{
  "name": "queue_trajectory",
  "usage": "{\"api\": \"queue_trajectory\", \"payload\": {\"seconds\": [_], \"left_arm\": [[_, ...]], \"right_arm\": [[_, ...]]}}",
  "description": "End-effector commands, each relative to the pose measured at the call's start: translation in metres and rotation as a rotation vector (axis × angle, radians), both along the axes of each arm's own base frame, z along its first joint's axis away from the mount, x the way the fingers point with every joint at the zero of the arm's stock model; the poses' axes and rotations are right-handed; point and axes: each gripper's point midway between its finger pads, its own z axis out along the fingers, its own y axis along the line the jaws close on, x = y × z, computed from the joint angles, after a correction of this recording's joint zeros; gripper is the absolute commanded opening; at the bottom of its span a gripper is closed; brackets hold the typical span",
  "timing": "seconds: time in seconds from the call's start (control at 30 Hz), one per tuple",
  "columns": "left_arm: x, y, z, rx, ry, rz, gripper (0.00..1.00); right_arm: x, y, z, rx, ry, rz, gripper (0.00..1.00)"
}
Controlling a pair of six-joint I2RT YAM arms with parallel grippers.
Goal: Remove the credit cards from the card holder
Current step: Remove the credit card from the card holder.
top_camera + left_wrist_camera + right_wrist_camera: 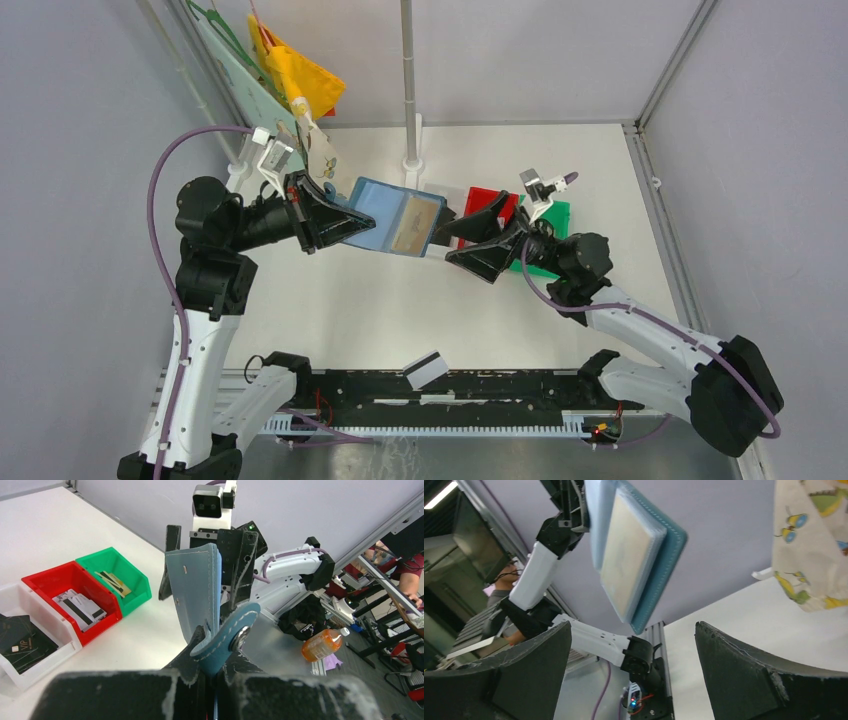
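- Card holder (385, 215), spread open, raised off the table (350, 310), clamped at its left edge by left gripper (335, 225).
- Right gripper (478, 240) spread wide, gripping nothing, just beside the holder's right edge.
- 1 striped grey credit card (427, 369) lying on the near rail (520, 385).
- Striped cards (80, 607) in red bin (100, 625).
- "VIP" legible on black card (20, 642) in white bin (30, 672).

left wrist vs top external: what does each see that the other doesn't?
Left wrist only: bin contents, black cards in the white bin, striped cards in the red bin; an orange bottle.
Top external only: a loose card on the near rail; the card holder's open inside.
Both: left gripper shut on the card holder, right gripper open at its other end.
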Motion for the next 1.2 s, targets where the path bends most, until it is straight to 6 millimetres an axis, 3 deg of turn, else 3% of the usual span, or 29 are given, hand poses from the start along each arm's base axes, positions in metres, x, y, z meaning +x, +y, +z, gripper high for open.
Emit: {"api": "queue_trajectory", "payload": {"seconds": [0.0,0.07,0.3,0.6,0.83,1.03,1.17], "left_arm": [[-0.014,0.000,0.024,-0.039,-0.055,-0.034,0.02],[-0.016,0.000,0.026,-0.040,-0.056,-0.041,0.02],[-0.028,-0.001,0.034,-0.050,-0.061,-0.083,0.02],[-0.036,-0.001,0.038,-0.059,-0.066,-0.112,0.02],[-0.038,0.000,0.038,-0.059,-0.070,-0.117,0.02],[-0.038,0.000,0.037,-0.057,-0.071,-0.115,0.02],[-0.037,-0.001,0.036,-0.057,-0.070,-0.111,0.02]], "right_arm": [[-0.024,0.010,0.046,0.140,-0.093,0.087,0.98],[-0.023,0.017,0.046,0.145,-0.087,0.094,0.95],[-0.022,0.016,0.038,0.193,-0.053,0.090,0.60],[-0.020,0.024,0.042,0.192,-0.044,0.109,0.39],[-0.025,0.029,0.043,0.189,-0.047,0.130,0.37],[-0.035,0.031,0.045,0.178,-0.079,0.169,0.54],[-0.038,0.029,0.044,0.171,-0.094,0.167,0.56]]}}
